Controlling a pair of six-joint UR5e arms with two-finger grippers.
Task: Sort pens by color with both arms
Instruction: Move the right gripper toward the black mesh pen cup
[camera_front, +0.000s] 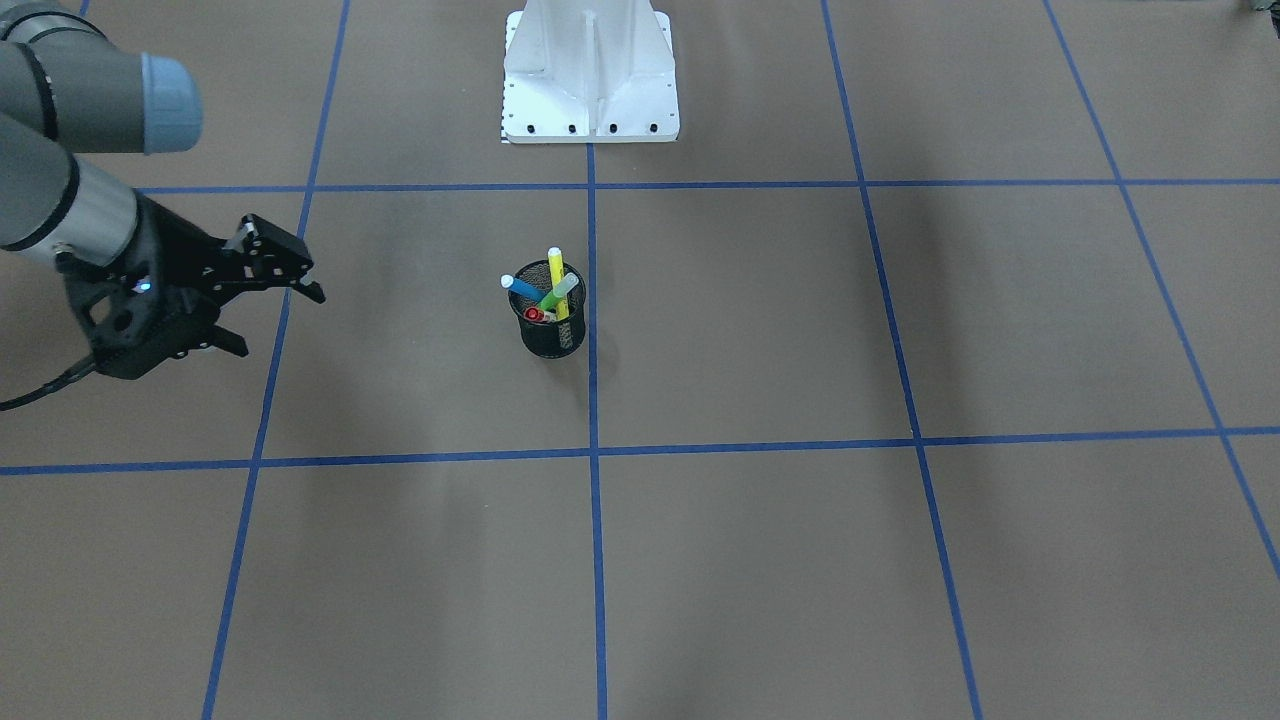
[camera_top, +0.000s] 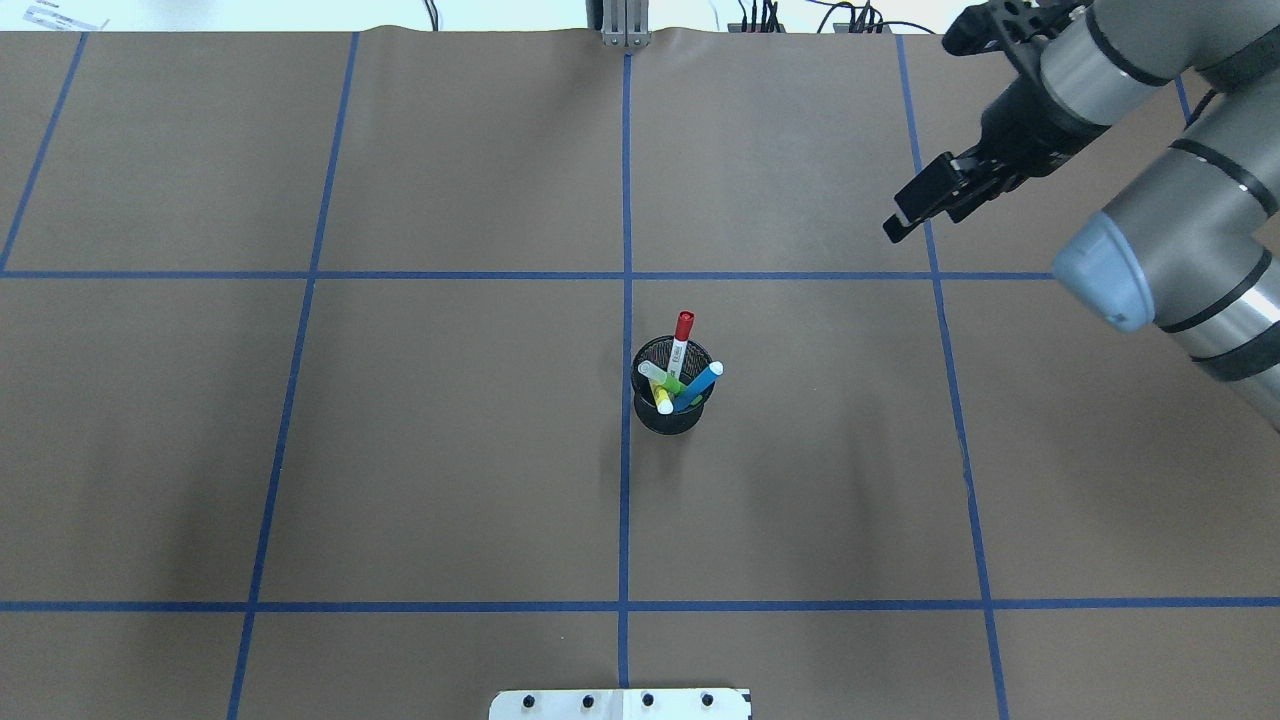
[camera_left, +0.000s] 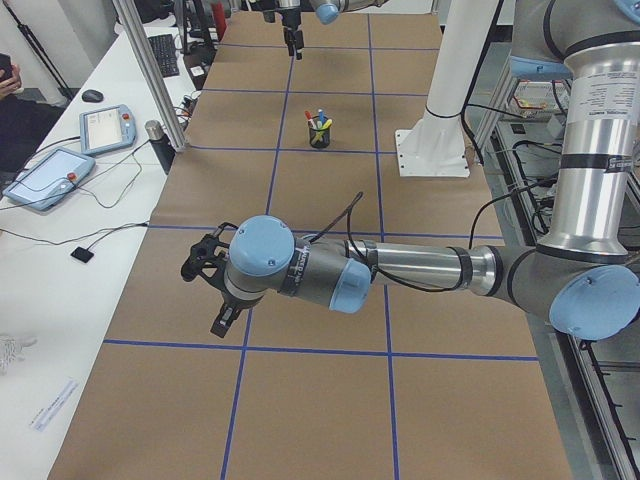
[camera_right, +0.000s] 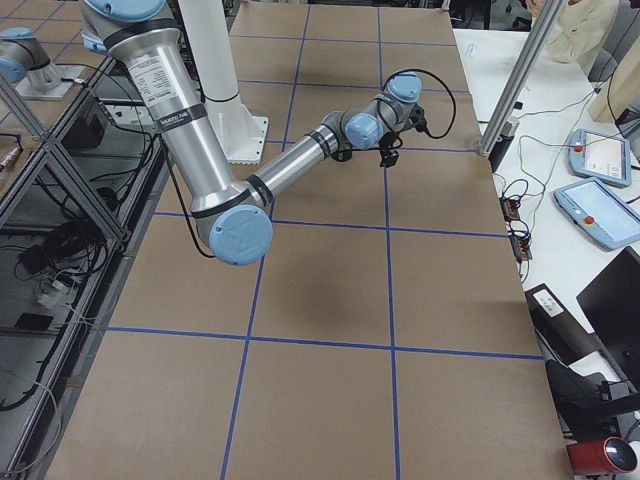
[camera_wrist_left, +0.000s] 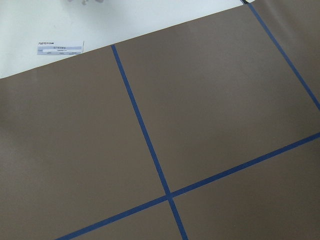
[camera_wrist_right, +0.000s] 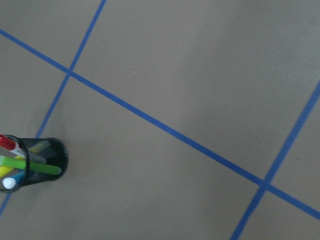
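Four pens stand together in a black mesh cup (camera_front: 548, 335) (camera_top: 670, 415) at the table's middle: a blue pen (camera_front: 520, 288) (camera_top: 700, 384), a yellow pen (camera_front: 556, 268) (camera_top: 662, 402), a lime green pen (camera_front: 563, 289) (camera_top: 657, 374) and a red-capped pen (camera_front: 534, 314) (camera_top: 682, 338). My right gripper (camera_front: 280, 322) (camera_top: 900, 222) hovers open and empty, well to the cup's right and farther out on the table. Its wrist view catches the cup (camera_wrist_right: 44, 162) at the left edge. My left gripper (camera_left: 205, 295) hangs over bare table far to the left; I cannot tell its state.
The white pedestal base (camera_front: 590, 90) (camera_top: 620, 703) stands at the robot's edge of the table. Blue tape lines (camera_front: 592, 450) divide the brown surface into squares. Teach pendants (camera_left: 45, 178) and cables lie on the side table beyond the far edge. A paper label (camera_wrist_left: 59, 47) lies there too.
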